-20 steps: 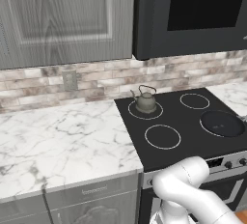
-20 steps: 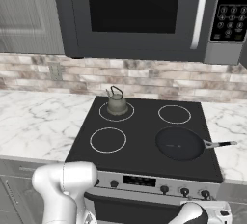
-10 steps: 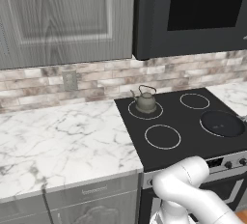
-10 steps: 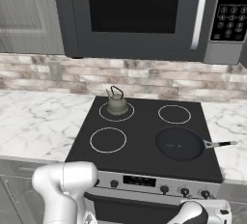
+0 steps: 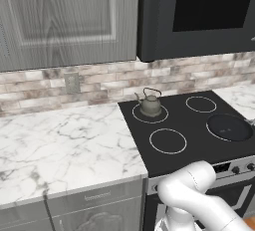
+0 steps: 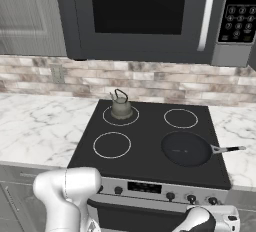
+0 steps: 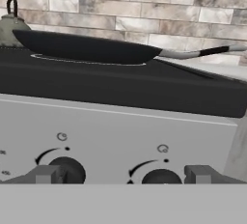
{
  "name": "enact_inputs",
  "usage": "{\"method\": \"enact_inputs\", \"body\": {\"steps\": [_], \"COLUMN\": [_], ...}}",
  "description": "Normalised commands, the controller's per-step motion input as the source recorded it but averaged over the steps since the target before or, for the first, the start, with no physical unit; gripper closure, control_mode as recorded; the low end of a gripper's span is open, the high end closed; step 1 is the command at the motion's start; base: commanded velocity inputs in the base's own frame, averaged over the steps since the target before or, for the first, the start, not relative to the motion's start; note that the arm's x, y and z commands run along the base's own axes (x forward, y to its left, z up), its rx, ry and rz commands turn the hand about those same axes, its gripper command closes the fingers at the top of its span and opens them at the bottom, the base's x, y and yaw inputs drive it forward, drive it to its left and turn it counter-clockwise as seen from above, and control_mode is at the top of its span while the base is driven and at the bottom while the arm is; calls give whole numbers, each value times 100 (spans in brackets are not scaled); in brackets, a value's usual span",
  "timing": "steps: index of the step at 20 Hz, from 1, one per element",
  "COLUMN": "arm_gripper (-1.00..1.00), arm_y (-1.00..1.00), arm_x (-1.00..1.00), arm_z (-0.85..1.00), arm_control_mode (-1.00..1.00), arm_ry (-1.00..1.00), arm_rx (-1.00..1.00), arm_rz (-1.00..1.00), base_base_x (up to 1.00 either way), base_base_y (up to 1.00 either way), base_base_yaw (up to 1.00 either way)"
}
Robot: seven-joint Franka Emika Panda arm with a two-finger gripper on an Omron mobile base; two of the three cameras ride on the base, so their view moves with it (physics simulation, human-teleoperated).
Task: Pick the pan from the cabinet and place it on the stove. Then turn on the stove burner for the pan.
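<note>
The pan [image 6: 187,149] sits on the front right burner [image 7: 87,62] of the stove [image 6: 150,163], its handle [image 6: 228,149] pointing right. The kettle [image 6: 120,105] stands on the back left ring. The gripper [image 7: 123,177] is open, low before 2 knobs [image 7: 161,176] on the front strip

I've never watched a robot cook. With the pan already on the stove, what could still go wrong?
Two knobs sit side by side before the open pincer; grabbing the wrong one might heat an empty ring or the kettle instead of the pan. The pan's handle juts past the stove edge, so a rising arm could bump it.
</note>
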Motion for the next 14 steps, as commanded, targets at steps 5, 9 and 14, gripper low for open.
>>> {"method": "enact_inputs", "body": {"steps": [5, 9, 14], "arm_gripper": [-100, -100, -100], "arm_y": [-7, -7, -3], "arm_x": [0, 0, 1], "arm_z": [0, 0, 0], "arm_control_mode": [-100, -100, -100], "arm_ry": [0, 0, 0], "arm_rx": [0, 0, 0], "arm_rz": [0, 0, 0], "base_base_x": [0, 0, 0], "base_base_y": [0, 0, 0], "base_base_yaw": [0, 0, 0]}}
